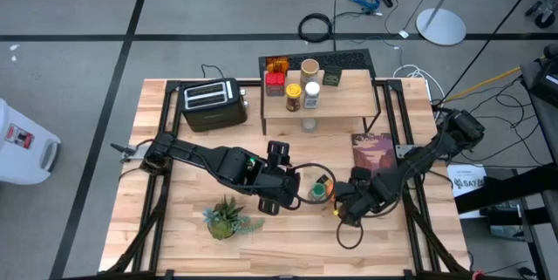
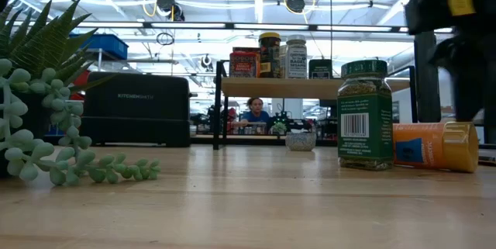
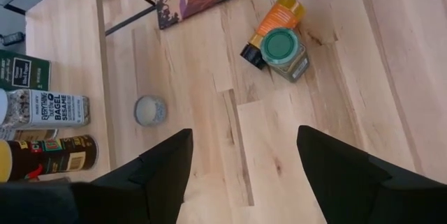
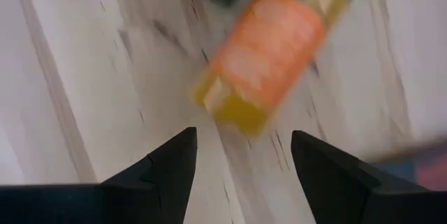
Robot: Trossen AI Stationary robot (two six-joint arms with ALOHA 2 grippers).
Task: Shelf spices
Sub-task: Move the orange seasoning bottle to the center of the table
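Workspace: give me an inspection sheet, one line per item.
Surface: wooden table.
Job's things: shelf carries several spices; green-capped jar upright beside orange bottle lying down; small jar under the shelf.
Clutter: toaster, plant, book.
Grippers: left gripper open near the green-capped jar; right gripper open over the orange bottle.
Cables: coils on the floor.
Surroundings: person beyond the table.

We saw two dark, near-black arms, left arm (image 1: 196,153) and right arm (image 1: 427,153), built of chunky jointed segments. Thin black cable looped near right arm's wrist. Left gripper (image 3: 241,165) had two matte black, wedge-shaped fingers; right gripper (image 4: 241,161) looked alike.
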